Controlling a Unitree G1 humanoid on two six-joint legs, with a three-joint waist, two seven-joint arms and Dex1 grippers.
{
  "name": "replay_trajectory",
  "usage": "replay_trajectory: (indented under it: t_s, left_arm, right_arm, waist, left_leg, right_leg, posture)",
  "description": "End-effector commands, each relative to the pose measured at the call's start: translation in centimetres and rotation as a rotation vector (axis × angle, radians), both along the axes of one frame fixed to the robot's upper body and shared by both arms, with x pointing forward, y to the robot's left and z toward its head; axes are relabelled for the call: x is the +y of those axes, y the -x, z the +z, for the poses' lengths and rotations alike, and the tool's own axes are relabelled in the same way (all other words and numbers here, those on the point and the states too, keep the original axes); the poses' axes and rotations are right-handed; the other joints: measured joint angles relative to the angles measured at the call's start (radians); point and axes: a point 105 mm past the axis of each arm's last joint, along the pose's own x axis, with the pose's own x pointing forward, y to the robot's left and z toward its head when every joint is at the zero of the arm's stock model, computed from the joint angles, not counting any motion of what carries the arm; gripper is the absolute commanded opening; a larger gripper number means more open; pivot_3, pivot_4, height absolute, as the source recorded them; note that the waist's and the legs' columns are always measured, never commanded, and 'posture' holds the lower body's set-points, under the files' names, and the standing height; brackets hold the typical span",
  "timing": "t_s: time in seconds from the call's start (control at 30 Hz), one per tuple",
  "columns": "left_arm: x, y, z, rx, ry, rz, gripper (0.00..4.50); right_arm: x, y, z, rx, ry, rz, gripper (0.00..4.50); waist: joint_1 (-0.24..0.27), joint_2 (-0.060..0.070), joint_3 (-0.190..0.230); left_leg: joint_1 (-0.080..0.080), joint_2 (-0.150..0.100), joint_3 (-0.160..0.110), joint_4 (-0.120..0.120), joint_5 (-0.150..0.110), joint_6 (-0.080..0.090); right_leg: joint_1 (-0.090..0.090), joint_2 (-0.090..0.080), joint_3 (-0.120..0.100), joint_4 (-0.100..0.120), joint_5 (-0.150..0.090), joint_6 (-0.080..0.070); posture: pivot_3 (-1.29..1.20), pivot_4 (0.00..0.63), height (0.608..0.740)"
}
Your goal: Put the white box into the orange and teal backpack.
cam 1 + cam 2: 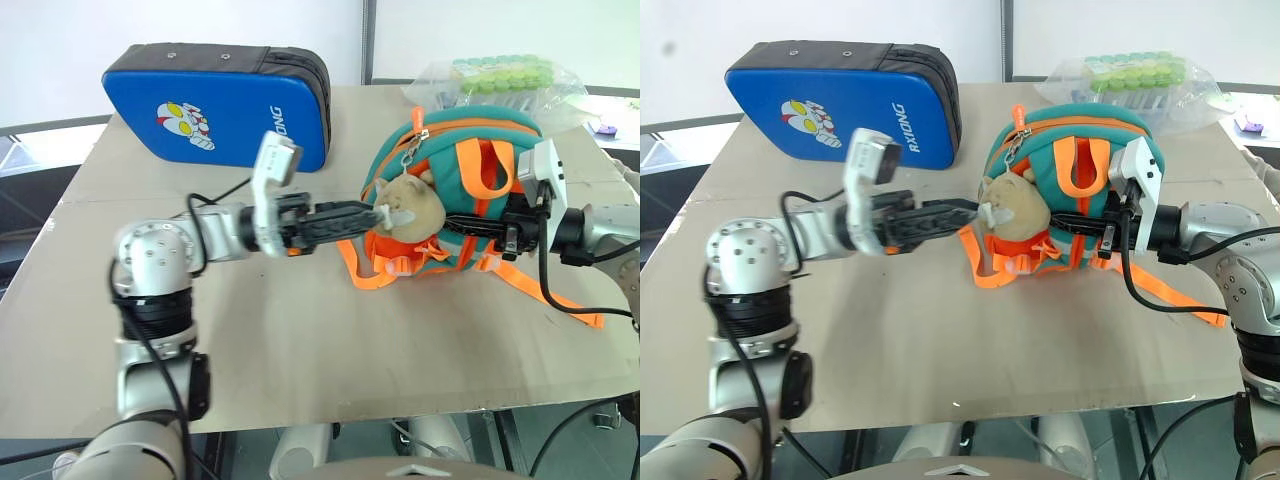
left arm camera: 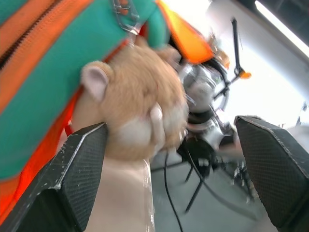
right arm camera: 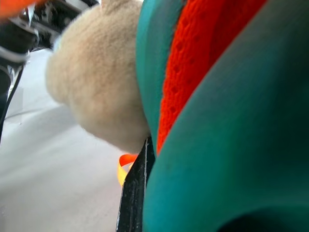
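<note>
Blue padded case (image 1: 225,105): rear left of the table (image 1: 300,350), cartoon figure and lettering "XIONG" legible.

Left gripper (image 1: 375,217): fingers spread wide, one black pad (image 2: 72,179) against the beige plush animal (image 1: 408,208), nothing clasped.

Orange and teal backpack (image 1: 460,190): upright, centre-right, plush on its front.

Right gripper (image 1: 1065,220): closed on the orange and teal backpack; its wrist view shows teal fabric over a finger.

Bag of green items (image 1: 500,75): behind the backpack.

White box: whereabouts cannot be told.
</note>
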Motion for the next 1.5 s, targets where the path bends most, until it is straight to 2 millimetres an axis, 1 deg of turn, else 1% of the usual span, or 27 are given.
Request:
replay_trajectory:
  t_s: [0.03, 0.07, 0.17, 0.2, 0.27, 0.3, 0.33, 0.4, 0.43, 0.47, 0.5, 0.57, 0.67, 0.7, 0.77, 0.87, 0.97, 1.03, 1.1, 1.2, 1.23, 1.3, 1.33, 1.4, 1.43, 1.47, 1.5]
  left_arm:
    - [-2.0, -0.3, 0.4, -0.011, -0.014, 0.018, 4.3]
    - [-2.4, -0.8, 0.5, 0.002, 0.006, 0.047, 4.08]
    - [-2.7, -0.7, 0.3, 0.0, 0.002, 0.03, 3.2]
    - [-2.5, -0.7, 0.3, -0.006, -0.002, 0.03, 2.68]
    - [-2.1, -0.7, 0.4, -0.017, 0.0, 0.038, 2.35]
    - [-1.6, -0.7, 0.5, -0.033, -0.004, 0.049, 1.75]
    - [-0.9, -0.7, 0.7, -0.053, 0.0, 0.06, 1.56]
    - [1.1, -0.4, 2.3, -0.099, 0.077, 0.07, 0.74]
    - [2.7, -0.1, 3.0, -0.114, 0.106, 0.081, 0.5]
    - [4.0, 0.0, 3.3, -0.126, 0.112, 0.099, 0.16]
    - [5.4, -0.1, 2.9, -0.124, 0.093, 0.139, 0.07]
    - [7.5, -0.6, 0.9, -0.071, 0.034, 0.226, 0.06]
    - [9.6, -1.3, -3.4, 0.011, -0.094, 0.351, 0.06]
    - [10.6, -2.1, -6.5, 0.064, -0.184, 0.445, 0.06]
    - [11.9, -2.7, -10.8, 0.113, -0.3, 0.554, 0.06]
    - [12.0, -3.0, -13.6, 0.092, -0.354, 0.6, 0.06]
    - [10.8, -3.3, -12.8, 0.022, -0.306, 0.588, 0.06]
    - [10.0, -3.9, -10.8, -0.091, -0.249, 0.595, 0.06]
    - [9.9, -4.8, -8.5, -0.18, -0.19, 0.638, 0.06]
    - [9.6, -4.4, -6.6, -0.304, -0.176, 0.602, 0.06]
    - [9.6, -4.2, -6.4, -0.337, -0.187, 0.588, 0.06]
    - [9.5, -3.2, -6.4, -0.404, -0.208, 0.55, 0.06]
    - [9.5, -2.6, -6.4, -0.413, -0.206, 0.536, 1.08]
    - [9.4, -1.1, -6.8, -0.433, -0.227, 0.512, 1.83]
    - [9.4, -0.3, -7.0, -0.434, -0.232, 0.511, 2.0]
    - [9.5, 0.3, -7.2, -0.436, -0.234, 0.516, 2.67]
    - [9.6, 1.0, -7.4, -0.435, -0.24, 0.521, 2.95]
  right_arm:
    - [0.2, 0.6, 1.3, -0.057, -0.002, 0.018, 0.0]
    - [0.0, 0.6, 1.3, -0.059, -0.002, 0.012, 0.0]
    - [-0.4, 0.3, 1.6, -0.075, -0.018, -0.026, 0.0]
    - [-0.6, 0.2, 1.8, -0.086, -0.031, -0.043, 0.0]
    - [-0.9, -0.1, 2.2, -0.098, -0.054, -0.075, 0.0]
    - [-1.3, -0.4, 2.6, -0.101, -0.081, -0.108, 0.0]
    - [-1.7, -0.8, 3.0, -0.105, -0.112, -0.141, 0.0]
    - [-3.0, -1.7, 4.0, -0.117, -0.187, -0.242, 0.0]
    - [-4.1, -2.6, 5.0, -0.133, -0.251, -0.326, 0.0]
    - [-5.1, -3.3, 5.8, -0.145, -0.307, -0.403, 0.0]
    - [-6.3, -3.9, 6.6, -0.162, -0.363, -0.48, 0.0]
    - [-7.9, -4.5, 7.6, -0.175, -0.459, -0.572, 0.0]
    - [-9.3, -5.0, 8.0, -0.167, -0.523, -0.659, 0.0]
    - [-10.0, -5.3, 8.3, -0.162, -0.569, -0.703, 0.0]
    - [-10.8, -5.6, 8.6, -0.153, -0.622, -0.752, 0.0]
    - [-10.2, -5.5, 8.7, -0.142, -0.628, -0.743, 0.0]
    - [-7.9, -4.9, 8.3, -0.128, -0.571, -0.652, 0.0]
    - [-5.9, -4.1, 7.3, -0.132, -0.468, -0.579, 0.0]
    - [-3.8, -2.9, 5.2, -0.14, -0.279, -0.482, 0.0]
    - [-4.0, -2.5, 3.3, -0.146, -0.162, -0.464, 0.0]
    - [-4.3, -2.3, 3.0, -0.152, -0.15, -0.465, 0.7]
    - [-5.1, -1.7, 1.9, -0.153, -0.074, -0.453, 1.37]
    - [-5.6, -1.1, 1.0, -0.147, -0.021, -0.442, 1.95]
    - [-6.8, 0.1, -0.8, -0.107, 0.047, -0.442, 2.76]
    - [-7.5, 0.9, -1.8, -0.086, 0.089, -0.436, 2.93]
    - [-8.0, 1.6, -2.6, -0.077, 0.127, -0.429, 3.58]
    - [-8.6, 2.0, -3.0, -0.07, 0.138, -0.442, 3.88]
  waist:
    - [-0.004, 0.0, 0.0]
    - [-0.004, 0.0, 0.0]
    - [-0.004, 0.0, 0.0]
    - [-0.004, 0.0, 0.0]
    - [-0.003, 0.0, 0.0]
    - [-0.003, 0.0, 0.0]
    - [-0.002, 0.0, 0.0]
    - [-0.005, 0.001, 0.0]
    - [-0.007, 0.001, 0.0]
    - [-0.008, 0.001, 0.0]
    - [-0.012, 0.001, 0.0]
    - [-0.011, 0.001, 0.0]
    - [-0.005, 0.002, -0.001]
    - [-0.004, 0.002, -0.001]
    - [-0.001, 0.002, -0.001]
    - [0.008, 0.001, -0.001]
    - [0.01, 0.002, -0.001]
    - [0.01, 0.002, -0.001]
    - [0.012, 0.002, -0.001]
    - [0.011, 0.001, -0.001]
    - [0.006, 0.002, -0.001]
    - [-0.001, 0.002, -0.001]
    - [-0.004, 0.002, -0.001]
    - [-0.005, 0.002, -0.001]
    - [-0.004, 0.002, -0.001]
    - [-0.002, 0.002, -0.001]
    - [-0.001, 0.002, -0.001]
  left_leg:
    - [0.0, 0.0, 0.001, 0.0, 0.002, -0.003]
    - [0.001, 0.0, 0.001, -0.001, 0.002, -0.004]
    - [0.001, 0.0, 0.003, -0.001, 0.002, -0.004]
    - [0.001, 0.0, 0.004, -0.001, 0.002, -0.004]
    - [0.001, 0.0, 0.005, -0.001, 0.002, -0.004]
    - [0.001, 0.0, 0.005, -0.001, 0.002, -0.004]
    - [0.001, 0.0, 0.005, -0.001, 0.002, -0.004]
    - [0.001, 0.0, 0.006, -0.001, 0.002, -0.004]
    - [0.001, 0.0, 0.006, -0.002, 0.002, -0.004]
    - [0.001, 0.0, 0.007, -0.002, 0.002, -0.004]
    - [0.0, 0.0, 0.008, -0.002, 0.002, -0.004]
    - [0.001, 0.0, 0.009, -0.003, 0.002, -0.004]
    - [0.001, 0.0, 0.011, -0.005, 0.002, -0.004]
    - [0.001, 0.0, 0.01, -0.005, 0.002, -0.004]
    - [0.001, 0.0, 0.011, -0.005, 0.002, -0.004]
    - [0.0, 0.0, 0.011, -0.005, 0.002, -0.003]
    - [-0.001, 0.0, 0.011, -0.005, 0.0, 0.0]
    - [-0.001, 0.0, 0.01, -0.005, 0.0, 0.001]
    - [-0.001, 0.0, 0.009, -0.005, 0.0, 0.001]
    - [-0.001, 0.0, 0.009, -0.005, 0.0, 0.001]
    - [-0.001, 0.0, 0.01, -0.005, -0.001, 0.001]
    - [-0.001, 0.0, 0.011, -0.005, -0.001, 0.001]
    - [-0.001, 0.0, 0.011, -0.005, -0.001, 0.001]
    - [-0.001, 0.001, 0.012, -0.005, -0.001, 0.002]
    - [-0.001, 0.001, 0.012, -0.005, -0.002, 0.003]
    - [-0.001, 0.001, 0.012, -0.005, -0.002, 0.003]
    - [-0.001, 0.002, 0.012, -0.006, -0.002, 0.003]
  right_leg:
    - [0.0, 0.0, 0.0, 0.0, 0.0, 0.0]
    - [0.0, 0.0, 0.001, 0.0, 0.0, 0.0]
    - [0.0, 0.0, 0.002, 0.0, 0.0, 0.0]
    - [-0.001, 0.0, 0.003, 0.0, 0.0, 0.0]
    - [-0.001, -0.001, 0.003, 0.0, 0.0, 0.0]
    - [-0.001, -0.001, 0.003, 0.0, 0.0, 0.0]
    - [-0.001, -0.001, 0.003, 0.0, 0.0, 0.0]
    - [-0.001, -0.001, 0.004, -0.001, 0.0, 0.0]
    - [-0.002, -0.001, 0.005, 0.0, 0.0, 0.0]
    - [-0.003, -0.001, 0.005, 0.0, 0.0, 0.0]
    - [-0.004, -0.001, 0.006, 0.0, 0.0, 0.0]
    - [-0.005, 0.0, 0.008, 0.001, 0.0, -0.001]
    - [-0.005, -0.001, 0.009, 0.001, 0.0, -0.001]
    - [-0.005, -0.001, 0.009, 0.001, 0.0, -0.001]
    - [-0.005, -0.002, 0.01, 0.0, 0.0, 0.0]
    - [-0.005, -0.003, 0.009, -0.001, 0.0, -0.001]
    - [-0.005, -0.003, 0.009, -0.001, 0.0, -0.001]
    - [-0.005, -0.003, 0.009, -0.001, 0.0, -0.001]
    - [-0.006, -0.003, 0.008, -0.001, 0.0, -0.001]
    - [-0.005, -0.002, 0.006, -0.001, 0.0, -0.001]
    - [-0.005, -0.002, 0.006, -0.001, 0.0, -0.001]
    - [-0.005, -0.002, 0.008, -0.001, 0.0, 0.0]
    - [-0.005, -0.002, 0.008, -0.002, 0.0, 0.0]
    - [-0.005, -0.002, 0.009, -0.003, 0.0, 0.0]
    - [-0.005, -0.002, 0.009, -0.003, 0.0, 0.0]
    - [-0.005, -0.002, 0.008, -0.004, 0.0, 0.0]
    - [-0.005, -0.002, 0.008, -0.005, 0.0, 0.0]
  posture:
    - [0.0, 0.15, 0.74]
    - [0.0, 0.15, 0.74]
    - [0.0, 0.15, 0.74]
    - [0.0, 0.15, 0.74]
    - [0.0, 0.15, 0.74]
    - [0.0, 0.15, 0.74]
    - [0.0, 0.15, 0.74]
    - [0.0, 0.15, 0.74]
    - [0.0, 0.15, 0.74]
    - [0.0, 0.15, 0.74]
    - [0.0, 0.15, 0.74]
    - [0.0, 0.15, 0.74]
    - [0.0, 0.15, 0.74]
    - [0.0, 0.15, 0.74]
    - [0.0, 0.15, 0.74]
    - [0.0, 0.15, 0.74]
    - [0.0, 0.15, 0.74]
    - [0.0, 0.15, 0.74]
    - [0.0, 0.15, 0.74]
    - [0.0, 0.15, 0.74]
    - [0.0, 0.15, 0.74]
    - [0.0, 0.15, 0.74]
    - [0.0, 0.15, 0.74]
    - [0.0, 0.15, 0.74]
    - [0.0, 0.15, 0.74]
    - [0.0, 0.15, 0.74]
    - [0.0, 0.15, 0.74]
